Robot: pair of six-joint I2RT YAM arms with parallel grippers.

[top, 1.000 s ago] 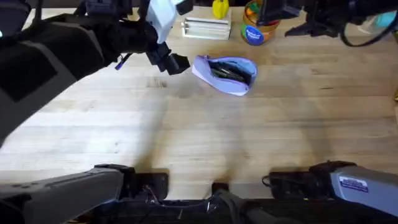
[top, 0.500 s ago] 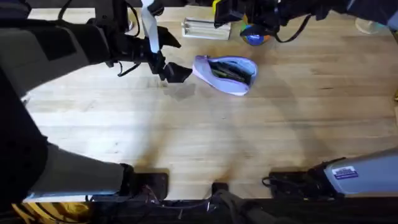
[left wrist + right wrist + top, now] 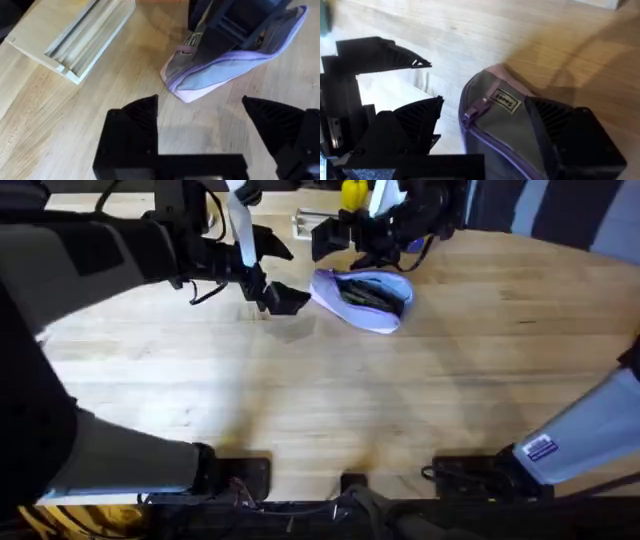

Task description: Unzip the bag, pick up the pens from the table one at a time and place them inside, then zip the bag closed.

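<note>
The biggest risk here is the bag [image 3: 365, 298] sliding or rolling away when the zip pull [image 3: 476, 107] is being tugged: the pouch is soft and lying loose on the table [image 3: 330, 400], so a pull with nothing bracing the far end would probably drag the whole thing instead of running the slider. Crowding is a second worry, since the left gripper [image 3: 272, 292] is hovering just beside the pouch's left end while the right gripper [image 3: 352, 238] is hanging right above that same end, and the 2 could be knocking together. In the left wrist view the left fingers [image 3: 134, 120] are standing wide apart and holding nothing; in the right wrist view the right fingers [image 3: 570, 135] are spread too, straddling the pouch end without clamping it. The bag itself is a lavender pouch with a grey panel and a small sewn label [image 3: 503, 99], lying on its side toward the far middle of the table, its mouth gaping and dark pens [image 3: 368, 296] showing inside. A pale wooden block [image 3: 75, 37] is sitting near it.
</note>
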